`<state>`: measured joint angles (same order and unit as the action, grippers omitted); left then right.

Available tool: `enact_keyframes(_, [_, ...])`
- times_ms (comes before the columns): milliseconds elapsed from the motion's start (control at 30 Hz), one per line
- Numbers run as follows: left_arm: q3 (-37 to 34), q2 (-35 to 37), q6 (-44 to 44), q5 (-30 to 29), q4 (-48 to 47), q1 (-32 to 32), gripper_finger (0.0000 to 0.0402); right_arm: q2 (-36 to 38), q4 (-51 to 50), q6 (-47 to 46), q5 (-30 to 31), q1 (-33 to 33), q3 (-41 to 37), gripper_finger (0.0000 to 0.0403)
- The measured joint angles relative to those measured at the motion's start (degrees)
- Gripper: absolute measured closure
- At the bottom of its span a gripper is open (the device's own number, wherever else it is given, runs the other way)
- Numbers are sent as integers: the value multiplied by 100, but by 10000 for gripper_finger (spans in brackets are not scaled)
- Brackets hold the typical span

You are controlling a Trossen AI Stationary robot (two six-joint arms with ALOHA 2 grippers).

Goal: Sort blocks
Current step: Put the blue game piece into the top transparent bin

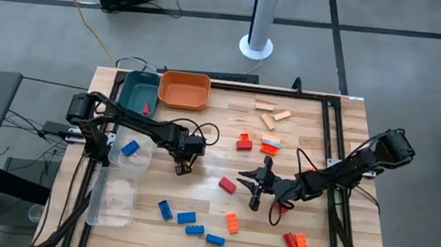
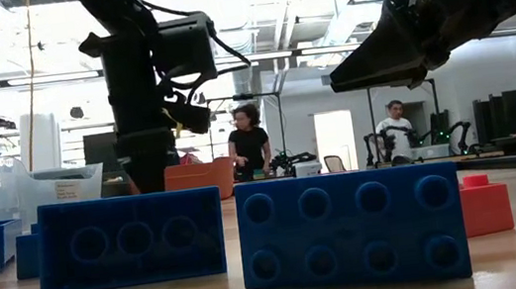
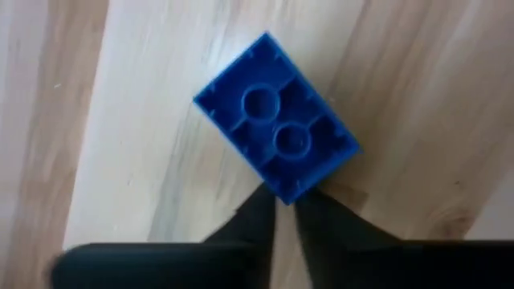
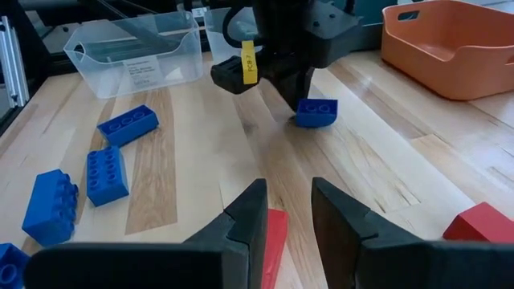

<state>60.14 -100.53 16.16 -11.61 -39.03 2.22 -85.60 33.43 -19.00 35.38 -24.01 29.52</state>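
Your left gripper has its jaws closed, pinching nothing; the blue block lies on the desk just past their tips. Your right gripper's jaws stand slightly apart, empty, above a red block.

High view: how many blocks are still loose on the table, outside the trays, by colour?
Blue blocks: 5, with one blue block at the left claw
Red blocks: 5
Orange blocks: 4
Wooden blocks: 3
Total: 17
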Motion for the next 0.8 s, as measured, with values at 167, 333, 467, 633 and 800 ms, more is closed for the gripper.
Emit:
enact_keyframes(167, [215, 5, -43, 12, -522, -7, 381, 0, 1, 0, 0, 1, 0, 294])
enact_keyframes(333, [429, 22, 196, 48, -627, -36, 330, 0, 2, 0, 0, 2, 0, 294])
enact_keyframes(467, [459, 24, 292, 89, -505, -66, 265, 0, 1, 0, 0, 2, 0, 294])
enact_keyframes(633, [464, 24, -1285, 64, -620, -76, 190, 0, -2, 4, 0, 2, 0, 294])
enact_keyframes(800, [464, 24, -2444, -340, -542, -144, 155, 0, -2, 7, 0, 15, 0, 294])
